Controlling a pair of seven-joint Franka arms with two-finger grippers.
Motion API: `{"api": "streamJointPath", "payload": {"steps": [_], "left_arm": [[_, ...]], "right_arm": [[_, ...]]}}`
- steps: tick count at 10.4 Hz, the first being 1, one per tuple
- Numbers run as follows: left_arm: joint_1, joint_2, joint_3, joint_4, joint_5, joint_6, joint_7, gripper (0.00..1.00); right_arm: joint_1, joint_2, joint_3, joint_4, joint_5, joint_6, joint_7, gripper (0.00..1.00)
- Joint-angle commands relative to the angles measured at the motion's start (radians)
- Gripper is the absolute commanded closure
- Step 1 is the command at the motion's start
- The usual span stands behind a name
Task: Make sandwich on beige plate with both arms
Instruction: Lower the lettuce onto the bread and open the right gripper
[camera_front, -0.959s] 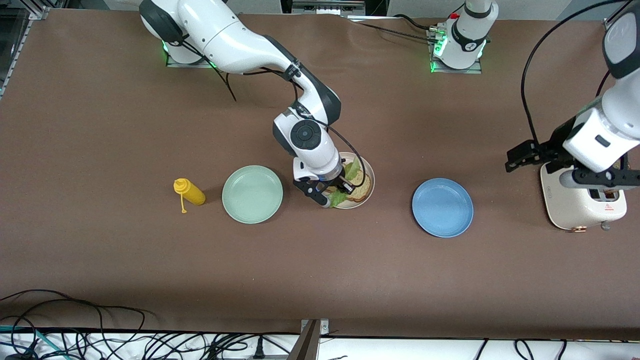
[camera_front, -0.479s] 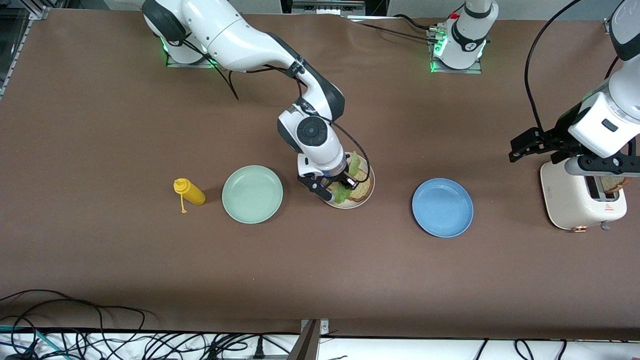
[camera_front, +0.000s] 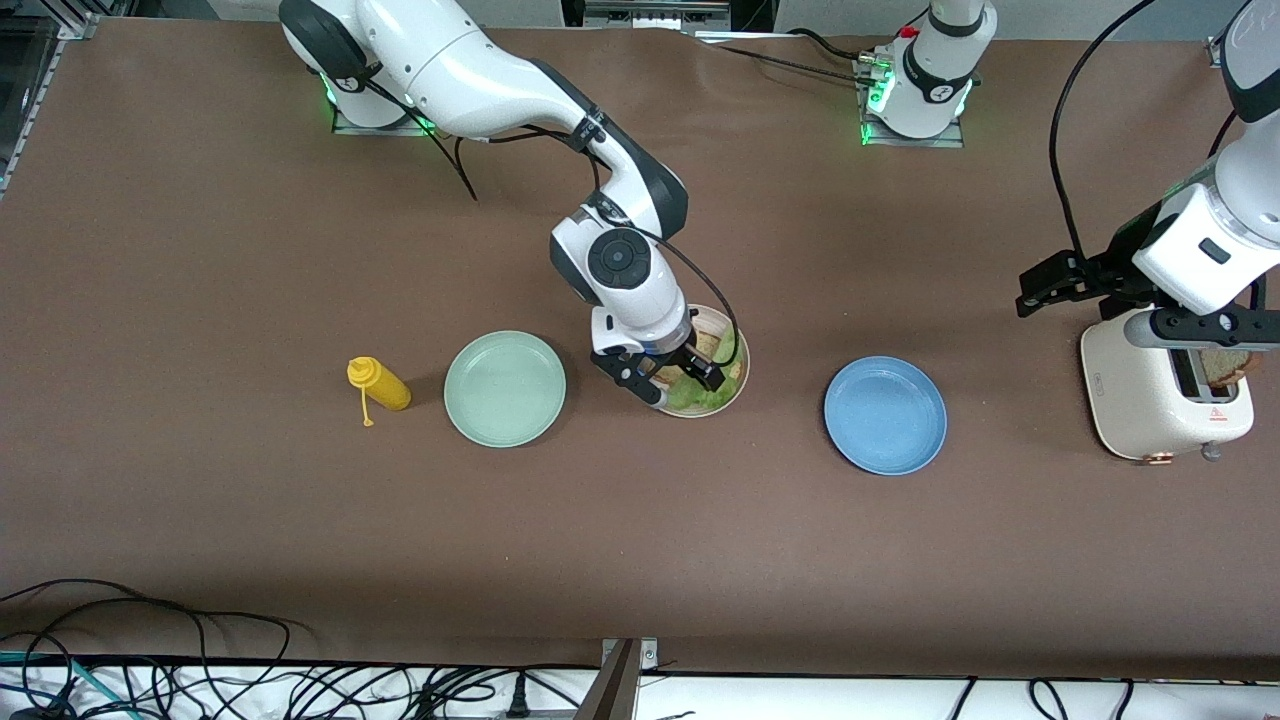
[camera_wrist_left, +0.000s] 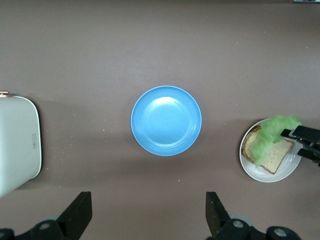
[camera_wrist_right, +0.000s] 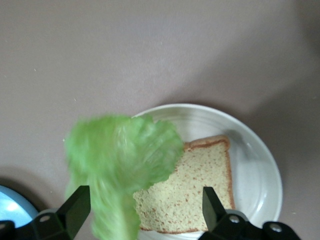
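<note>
**Sandwich half-built on the beige plate, both grippers open**

Sandwich parts lie on the beige plate (camera_front: 738, 385), which sits between the mint green plate (camera_front: 505, 388) and the blue plate (camera_front: 885, 414) in the row of three. One toasted bread slice (camera_wrist_right: 192, 190) rests flat on the plate, and a ruffled lettuce leaf (camera_wrist_right: 122, 160) is over one edge of that slice, blurred in the right wrist view and reaching past the plate's rim. Whether the leaf already rests on the bread cannot be told.

The right gripper (camera_front: 672, 378) is low over the beige plate with its fingers (camera_wrist_right: 75, 210) spread apart and nothing clamped between them; the leaf shows between and above them in its wrist view.

The left gripper (camera_front: 1195, 330) hangs high over bare table near the blue plate, with the white toaster (camera_front: 1150, 400) off to one side at the left arm's end of the table, its fingers (camera_wrist_left: 80, 212) wide apart and empty. A second bread slice (camera_front: 1225, 362) stands in the toaster's slot. A yellow squeeze bottle (camera_front: 378, 384) lies beside the mint green plate, toward the right arm's end.
</note>
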Motion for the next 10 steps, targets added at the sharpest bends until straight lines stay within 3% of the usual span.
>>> {"api": "streamJointPath", "payload": {"steps": [1, 4, 8, 10], "left_arm": [[0.009, -0.024, -0.003, 0.030, -0.034, -0.048, 0.022, 0.00], [0.008, -0.024, 0.002, 0.050, -0.031, -0.057, 0.025, 0.00], [0.009, -0.020, 0.006, 0.051, -0.024, -0.054, 0.028, 0.00], [0.008, -0.017, 0.003, 0.051, -0.020, -0.048, 0.028, 0.00]], "right_arm": [[-0.006, -0.060, -0.027, 0.000, 0.009, -0.102, -0.009, 0.00], [-0.034, -0.122, -0.038, -0.008, 0.003, -0.219, -0.006, 0.00], [-0.040, -0.246, -0.139, -0.031, 0.004, -0.479, -0.156, 0.00], [-0.045, -0.339, -0.186, -0.130, 0.011, -0.488, -0.260, 0.00]]}}
